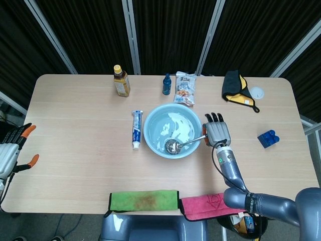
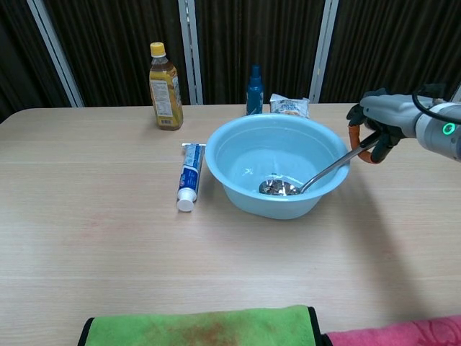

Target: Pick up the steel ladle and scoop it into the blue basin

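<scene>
Right hand (image 1: 217,133) (image 2: 377,121) sits right of frame centre in our head view, orange-tipped thumb and a finger pinching the handle end of the steel ladle (image 1: 181,143) (image 2: 310,178). We hold it firmly. Ladle shaft runs down-left over the rim of the blue basin (image 1: 150,125) (image 2: 230,187), its bowl resting low at the near side of the basin floor. White glare on the basin interior; we can't tell from this what is in it.

Left hand (image 1: 10,155) shows at the far left edge of the head view, off the table, orange fingertips spread, holding nothing.

Toothpaste tube (image 1: 136,129) (image 2: 189,175) lies just left of the basin. Along the top of the table: sauce bottle (image 1: 120,81) (image 2: 165,86), small blue bottle (image 1: 166,84) (image 2: 254,91), snack bag (image 1: 184,88) (image 2: 289,106). Black-and-yellow pouch (image 1: 235,89) sits upper right, blue block (image 1: 267,138) at right. Green cloth (image 1: 144,200) (image 2: 202,328) and red cloth (image 1: 213,205) lie along the bottom edge.
</scene>
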{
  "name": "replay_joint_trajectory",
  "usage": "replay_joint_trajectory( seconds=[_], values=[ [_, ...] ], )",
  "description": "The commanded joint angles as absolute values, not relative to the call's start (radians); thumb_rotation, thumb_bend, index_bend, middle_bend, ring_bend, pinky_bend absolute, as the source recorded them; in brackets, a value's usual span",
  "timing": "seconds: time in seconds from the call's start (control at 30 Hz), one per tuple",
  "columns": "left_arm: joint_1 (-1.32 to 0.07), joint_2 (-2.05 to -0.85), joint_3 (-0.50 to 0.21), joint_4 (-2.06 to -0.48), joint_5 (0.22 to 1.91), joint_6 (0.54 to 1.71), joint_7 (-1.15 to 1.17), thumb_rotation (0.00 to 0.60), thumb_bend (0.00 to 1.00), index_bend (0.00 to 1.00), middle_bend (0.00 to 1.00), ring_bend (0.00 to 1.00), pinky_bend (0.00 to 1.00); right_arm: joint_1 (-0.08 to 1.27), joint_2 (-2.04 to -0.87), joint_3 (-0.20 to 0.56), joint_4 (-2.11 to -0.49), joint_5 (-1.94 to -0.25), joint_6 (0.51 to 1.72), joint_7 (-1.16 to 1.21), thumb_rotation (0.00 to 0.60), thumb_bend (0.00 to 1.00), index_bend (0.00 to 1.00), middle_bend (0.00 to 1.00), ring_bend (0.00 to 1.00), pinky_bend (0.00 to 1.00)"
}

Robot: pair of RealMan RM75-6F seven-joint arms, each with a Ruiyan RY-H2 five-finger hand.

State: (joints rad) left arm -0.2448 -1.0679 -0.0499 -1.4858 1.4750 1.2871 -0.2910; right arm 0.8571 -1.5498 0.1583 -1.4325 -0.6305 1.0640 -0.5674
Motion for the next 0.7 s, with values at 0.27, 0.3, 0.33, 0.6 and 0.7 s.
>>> replay_joint_trajectory(
  seconds=[0.27, 0.3, 0.33, 0.6, 0.7],
  values=[
    [-0.232, -1.06, -0.043, -1.498, 1.496, 1.318, -0.294, 0.6, 0.37, 0.02, 0.0, 0.0, 0.0, 0.882, -1.502, 0.209, -1.473, -0.542, 1.024, -0.621, 0.6, 0.76, 0.69, 0.1, 0.0, 0.0],
    [-0.23, -1.058, -0.041, -1.5, 1.497, 1.322, -0.294, 0.6, 0.37, 0.02, 0.0, 0.0, 0.0, 0.886, -1.495, 0.215, -1.479, -0.529, 1.019, -0.627, 0.6, 0.76, 0.69, 0.1, 0.0, 0.0],
    [-0.228, -1.057, -0.041, -1.502, 1.499, 1.325, -0.294, 0.6, 0.37, 0.02, 0.0, 0.0, 0.0, 0.89, -1.488, 0.22, -1.485, -0.515, 1.014, -0.633, 0.6, 0.76, 0.69, 0.1, 0.0, 0.0],
    [-0.217, -1.048, -0.041, -1.509, 1.507, 1.351, -0.308, 0.6, 0.37, 0.02, 0.0, 0.0, 0.0, 0.92, -1.426, 0.25, -1.564, -0.408, 1.018, -0.697, 0.6, 0.76, 0.69, 0.1, 0.0, 0.0],
    [-0.216, -1.046, -0.039, -1.508, 1.513, 1.354, -0.318, 0.6, 0.37, 0.02, 0.0, 0.0, 0.0, 0.928, -1.401, 0.26, -1.604, -0.374, 1.029, -0.714, 0.6, 0.76, 0.69, 0.1, 0.0, 0.0]
  ],
)
